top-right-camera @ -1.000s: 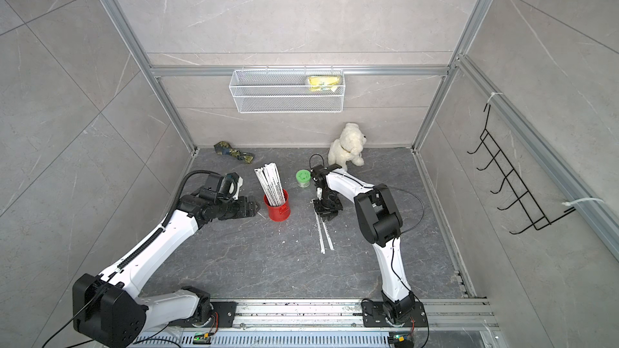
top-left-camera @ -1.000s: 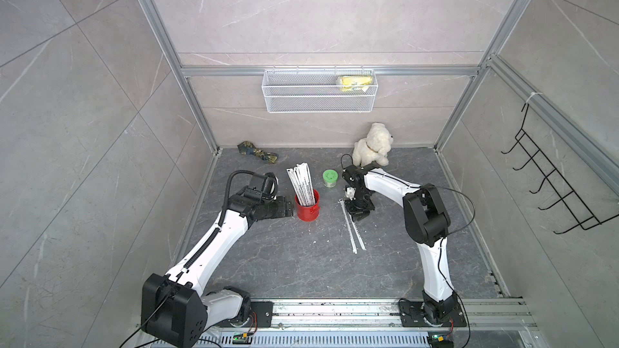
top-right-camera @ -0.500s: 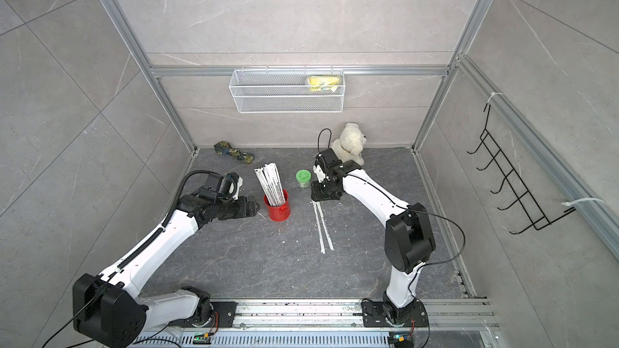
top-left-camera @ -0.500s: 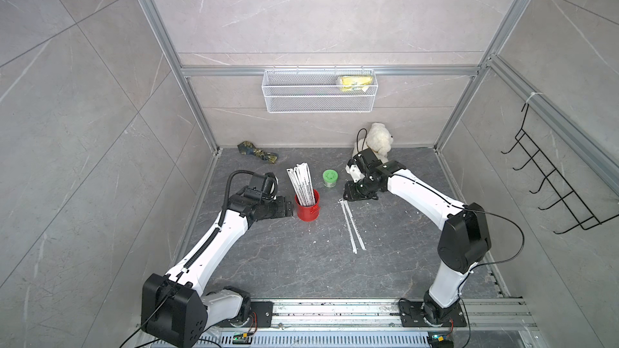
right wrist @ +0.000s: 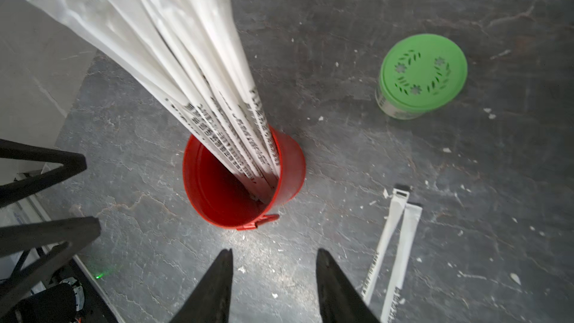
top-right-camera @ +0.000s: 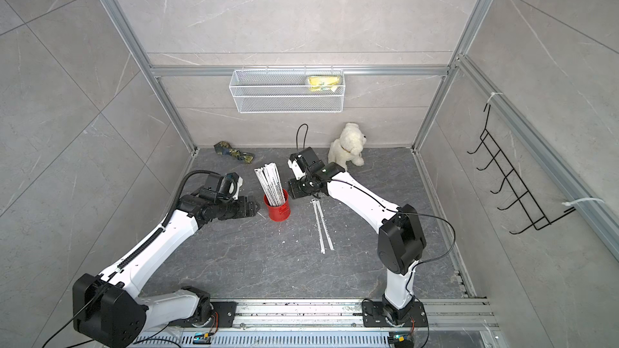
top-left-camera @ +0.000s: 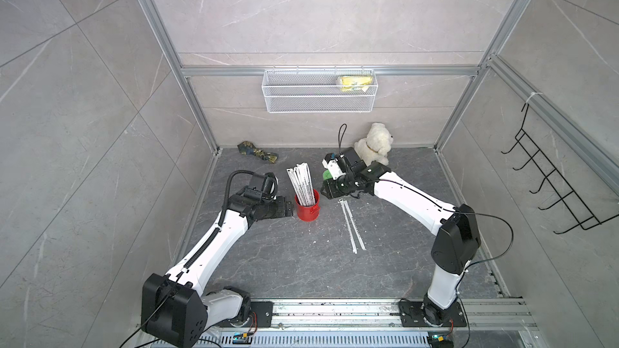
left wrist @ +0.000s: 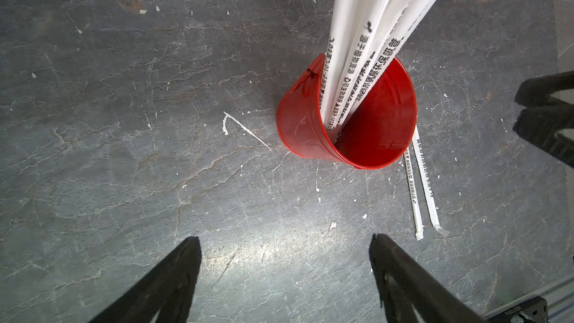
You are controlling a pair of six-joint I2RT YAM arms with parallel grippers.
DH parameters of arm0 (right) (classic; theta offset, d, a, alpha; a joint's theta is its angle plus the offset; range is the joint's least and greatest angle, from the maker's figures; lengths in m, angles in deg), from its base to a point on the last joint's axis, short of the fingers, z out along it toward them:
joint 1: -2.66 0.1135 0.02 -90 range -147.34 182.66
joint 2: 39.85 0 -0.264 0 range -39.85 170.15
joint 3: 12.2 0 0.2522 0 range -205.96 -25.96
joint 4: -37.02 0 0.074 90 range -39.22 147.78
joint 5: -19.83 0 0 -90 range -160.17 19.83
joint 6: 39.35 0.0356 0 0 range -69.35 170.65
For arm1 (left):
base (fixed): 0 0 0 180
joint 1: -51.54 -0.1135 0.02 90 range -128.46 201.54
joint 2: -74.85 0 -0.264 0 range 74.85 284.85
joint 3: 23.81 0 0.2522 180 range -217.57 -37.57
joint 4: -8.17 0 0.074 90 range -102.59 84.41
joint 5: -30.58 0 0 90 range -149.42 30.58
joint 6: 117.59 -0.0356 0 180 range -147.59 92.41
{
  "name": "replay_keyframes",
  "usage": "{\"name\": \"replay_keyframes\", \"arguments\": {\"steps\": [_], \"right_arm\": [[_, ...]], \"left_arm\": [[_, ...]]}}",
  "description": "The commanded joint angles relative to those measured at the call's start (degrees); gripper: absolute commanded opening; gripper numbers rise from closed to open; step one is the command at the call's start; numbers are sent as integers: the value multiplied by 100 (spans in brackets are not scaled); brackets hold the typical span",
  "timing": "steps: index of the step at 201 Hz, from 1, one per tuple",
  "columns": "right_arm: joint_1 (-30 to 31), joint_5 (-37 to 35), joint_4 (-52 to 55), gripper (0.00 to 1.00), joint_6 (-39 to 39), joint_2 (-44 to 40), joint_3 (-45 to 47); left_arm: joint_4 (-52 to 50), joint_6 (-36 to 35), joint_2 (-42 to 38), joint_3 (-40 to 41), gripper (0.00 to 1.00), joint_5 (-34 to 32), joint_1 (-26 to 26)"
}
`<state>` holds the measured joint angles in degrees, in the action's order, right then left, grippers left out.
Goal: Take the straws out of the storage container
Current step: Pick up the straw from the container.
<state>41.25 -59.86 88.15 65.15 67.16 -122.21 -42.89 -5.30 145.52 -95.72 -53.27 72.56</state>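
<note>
Two straws [right wrist: 404, 243] lie beside the can [top-left-camera: 307, 212]; many more stand inside it. Left tool [left wrist: 284, 237] and right tool [right wrist: 275, 250] flank the can, both spread and empty.

A yellow packet [top-left-camera: 354, 82] is held in the wall-hung mesh basket [top-left-camera: 301, 102]. A plush dog [top-left-camera: 373, 143], green-lidded jar [right wrist: 422, 76] and camouflage cloth [top-left-camera: 257, 152] are set on the floor [top-left-camera: 301, 262].
</note>
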Motion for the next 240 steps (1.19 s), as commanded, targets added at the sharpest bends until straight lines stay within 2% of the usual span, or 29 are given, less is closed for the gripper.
{"name": "replay_keyframes", "arguments": {"steps": [1,63,127,240], "right_arm": [[61,-77,-26,46,-129,284,-332],[107,-68,111,45,-178,805,-916],[110,-29,310,36,-183,1299,-1476],[112,21,446,29,-202,1733,-1941]], "left_arm": [[-63,-157,-55,-203,90,17,34],[-61,-162,-12,-213,90,35,35],[-59,-180,-13,-219,90,39,38],[-61,-180,-12,-224,90,78,42]]}}
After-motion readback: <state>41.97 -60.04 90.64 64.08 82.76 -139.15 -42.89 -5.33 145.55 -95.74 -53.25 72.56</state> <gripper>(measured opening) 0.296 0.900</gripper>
